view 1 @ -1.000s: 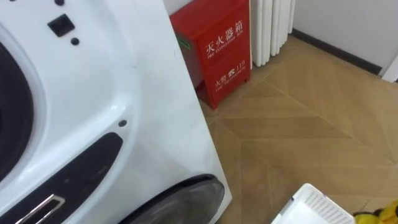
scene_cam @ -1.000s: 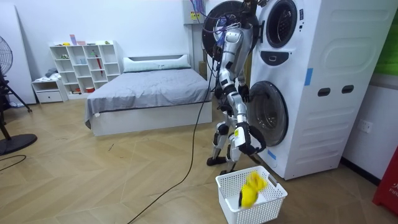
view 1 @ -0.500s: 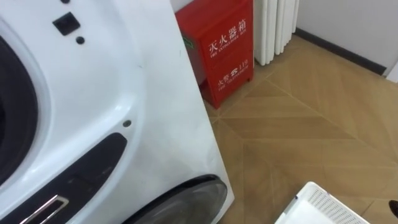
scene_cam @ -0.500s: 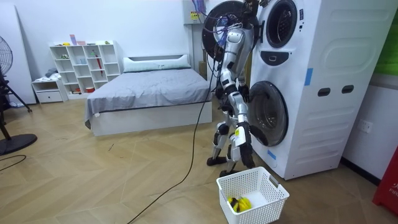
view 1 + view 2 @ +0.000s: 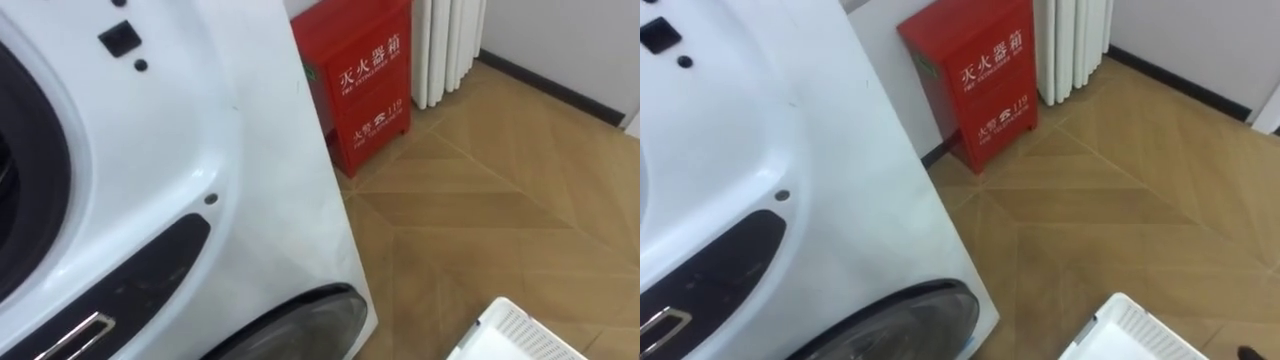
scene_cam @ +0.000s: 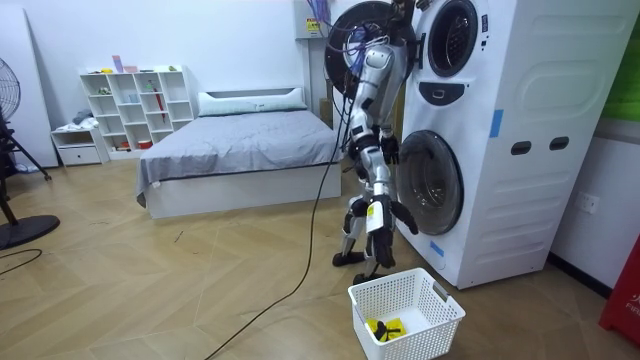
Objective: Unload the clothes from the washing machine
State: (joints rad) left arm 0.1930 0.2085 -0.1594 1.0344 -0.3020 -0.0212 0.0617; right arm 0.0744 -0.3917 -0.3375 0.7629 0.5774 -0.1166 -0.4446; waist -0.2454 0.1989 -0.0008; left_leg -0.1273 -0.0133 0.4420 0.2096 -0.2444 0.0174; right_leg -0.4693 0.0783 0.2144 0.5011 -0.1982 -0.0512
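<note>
Standing close to the washer [image 5: 150, 200], the robot faces its white front, upright on both legs. The washer is a stack of two drums. In the room view its upper door is swung open beside the robot's head, and the lower door is closed.

A white basket [image 6: 432, 318] sits on the floor [image 5: 500, 200] just in front of the washer's lower corner. A yellow cloth [image 6: 383, 327] lies crumpled at the bottom of the basket. The right hand [image 6: 406, 218] hangs in front of the washer's lower door, above the basket and well clear of the cloth. It has nothing yellow in it, and the fingers are spread wide open. The left hand [image 6: 390, 150] is held higher, near the top of the lower door, and its fingers cannot be made out.

Beyond the washer's side, a red box [image 5: 360, 70] stands against the wall, with a white radiator [image 5: 448, 45] just past it.
</note>
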